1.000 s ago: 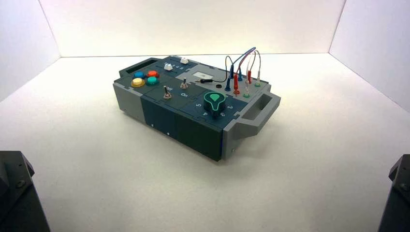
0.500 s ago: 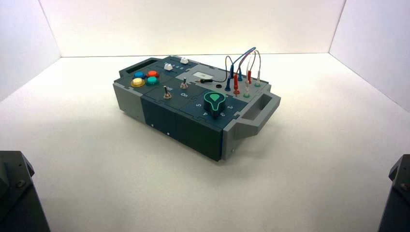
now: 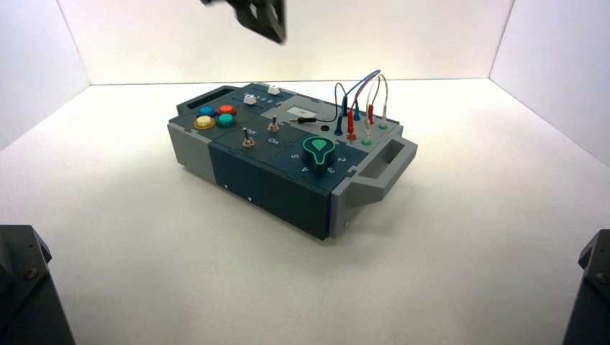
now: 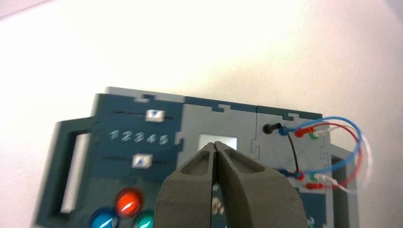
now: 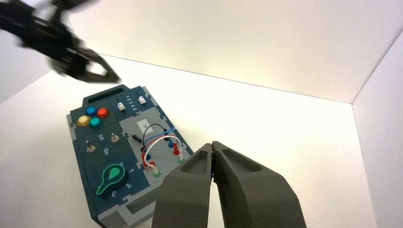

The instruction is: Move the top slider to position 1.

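The top slider (image 4: 154, 115) is a small white squarish knob in a dark slotted track along the box's far edge. It stands about level with the printed 4. It also shows in the high view (image 3: 274, 90) and the right wrist view (image 5: 141, 100). Its twin slider (image 4: 141, 161) lies on the other side of the numbers 1 to 5. My left gripper (image 4: 216, 144) is shut and empty. It hovers high above the box, apart from the sliders, at the top of the high view (image 3: 262, 18). My right gripper (image 5: 213, 144) is shut and empty, held back on the box's right.
The box (image 3: 216, 162) stands turned on the white table. It bears coloured push buttons (image 3: 216, 116), two metal toggle levers (image 3: 248, 136), a green knob (image 3: 317, 149) and plugged wires (image 3: 360, 100). White walls close in the back and sides.
My left gripper has come into the high view at the top, above the far side of the box. The box and its sliders have not moved.
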You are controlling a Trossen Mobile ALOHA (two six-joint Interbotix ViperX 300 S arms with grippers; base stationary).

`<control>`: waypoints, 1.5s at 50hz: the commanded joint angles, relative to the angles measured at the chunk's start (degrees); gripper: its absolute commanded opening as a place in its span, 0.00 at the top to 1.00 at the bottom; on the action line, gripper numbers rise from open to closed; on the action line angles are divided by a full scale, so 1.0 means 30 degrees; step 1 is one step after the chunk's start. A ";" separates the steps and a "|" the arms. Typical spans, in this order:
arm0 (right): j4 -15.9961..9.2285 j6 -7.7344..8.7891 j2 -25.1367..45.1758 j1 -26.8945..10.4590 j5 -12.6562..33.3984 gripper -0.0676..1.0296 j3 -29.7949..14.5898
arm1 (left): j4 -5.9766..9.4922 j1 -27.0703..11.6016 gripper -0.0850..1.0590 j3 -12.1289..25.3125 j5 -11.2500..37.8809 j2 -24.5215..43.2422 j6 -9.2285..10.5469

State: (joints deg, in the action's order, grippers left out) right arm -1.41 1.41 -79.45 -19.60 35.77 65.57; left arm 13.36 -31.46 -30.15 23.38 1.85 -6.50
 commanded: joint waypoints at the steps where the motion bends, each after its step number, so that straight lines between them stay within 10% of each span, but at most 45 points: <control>1: -0.0029 -0.0088 0.0410 0.0088 -0.0146 0.96 -0.0264 | -0.0059 0.0059 0.95 0.1377 -0.0029 0.1172 -0.0088; 25: 0.0000 -0.0088 0.0498 0.0088 -0.0176 0.96 -0.0264 | -0.0498 0.0586 0.95 0.4014 0.0293 0.5273 -0.0352; 75: 0.0000 -0.0088 0.0527 0.0088 -0.0176 0.96 -0.0322 | -0.0527 0.1699 0.95 0.4277 0.0410 0.6357 -0.0937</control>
State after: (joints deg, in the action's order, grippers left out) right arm -1.41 1.41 -79.01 -19.60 35.77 65.57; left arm 11.95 -26.54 -18.28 24.79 22.15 -8.96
